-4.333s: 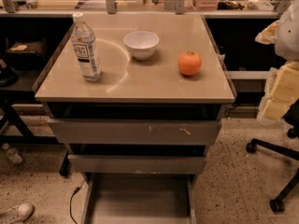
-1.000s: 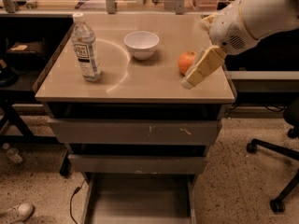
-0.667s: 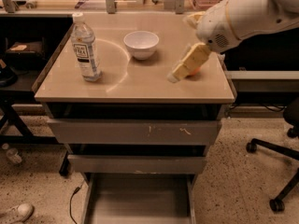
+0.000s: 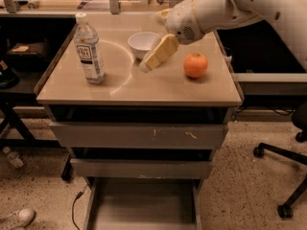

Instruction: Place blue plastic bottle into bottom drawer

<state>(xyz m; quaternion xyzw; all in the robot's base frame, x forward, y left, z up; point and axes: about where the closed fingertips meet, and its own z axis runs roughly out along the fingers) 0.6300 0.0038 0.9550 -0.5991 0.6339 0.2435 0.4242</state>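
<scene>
Claw moved left, beside one bowl; one bottle, one orange.

The cream-coloured gripper slants down and leftward over the beige top of the grey metal cabinet, at the end of a white arm reaching in from the upper right. Just behind it sits a round white bowl, whose right rim it overlaps; whether they touch cannot be told. Near it on the right rests a round orange fruit. Well apart on its left, a clear plastic water bottle with a white cap and a printed label stands upright. Below the gripper, the scratched grey drawer front and the plain grey middle drawer are shut, and the lowest grey drawer is pulled out.
</scene>
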